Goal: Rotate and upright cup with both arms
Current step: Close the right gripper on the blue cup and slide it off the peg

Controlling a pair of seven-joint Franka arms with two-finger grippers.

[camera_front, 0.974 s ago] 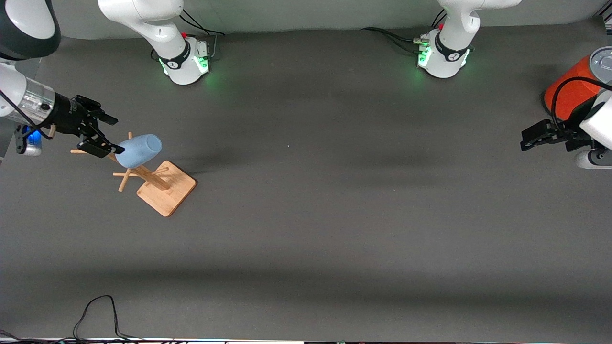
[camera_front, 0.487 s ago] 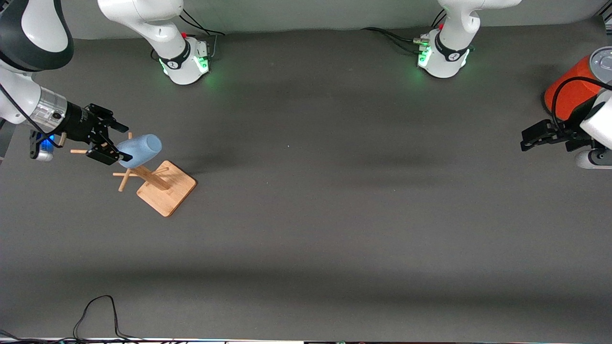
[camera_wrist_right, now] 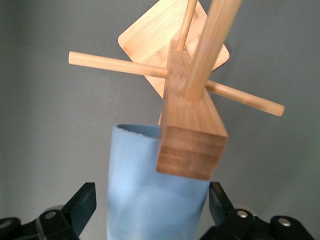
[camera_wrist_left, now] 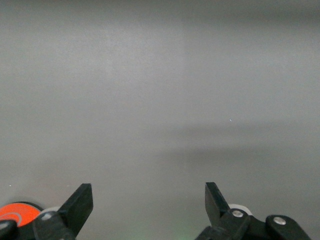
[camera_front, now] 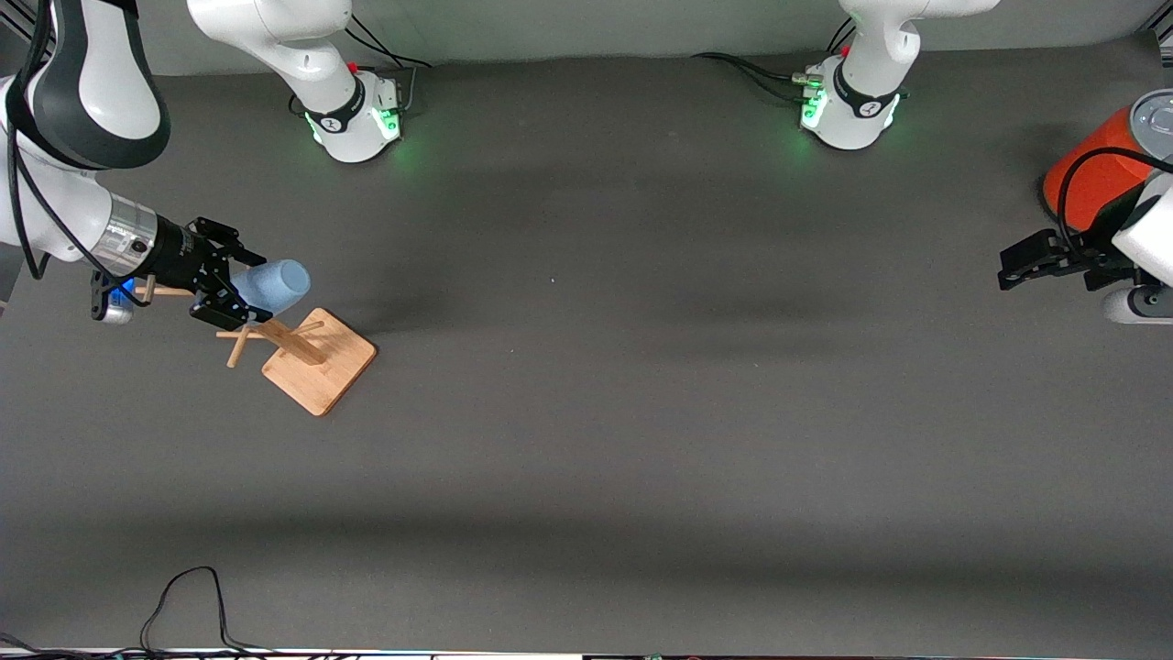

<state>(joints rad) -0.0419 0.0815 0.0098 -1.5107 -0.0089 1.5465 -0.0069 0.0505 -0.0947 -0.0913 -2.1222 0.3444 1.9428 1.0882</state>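
Observation:
The light-blue cup (camera_front: 277,283) hangs sideways on a peg of the wooden rack (camera_front: 321,359), toward the right arm's end of the table. My right gripper (camera_front: 231,290) is open, and its fingers straddle one end of the cup without closing on it. In the right wrist view the cup (camera_wrist_right: 134,165) fills the gap of the right gripper (camera_wrist_right: 152,195), with a narrow space at each finger, and the rack's post (camera_wrist_right: 192,145) stands beside it. My left gripper (camera_front: 1006,269) is open and empty above the table and waits at the left arm's end; it shows open in its wrist view (camera_wrist_left: 147,192).
A large orange can with a grey lid (camera_front: 1095,170) stands at the left arm's end, close to the left wrist. The rack's square base (camera_front: 334,367) and thin pegs (camera_front: 240,344) stick out below the cup. A black cable (camera_front: 183,596) lies near the front edge.
My right gripper has moved along the cup toward the rack, from just touching its end to straddling it. The cup, the rack and the left arm have not moved.

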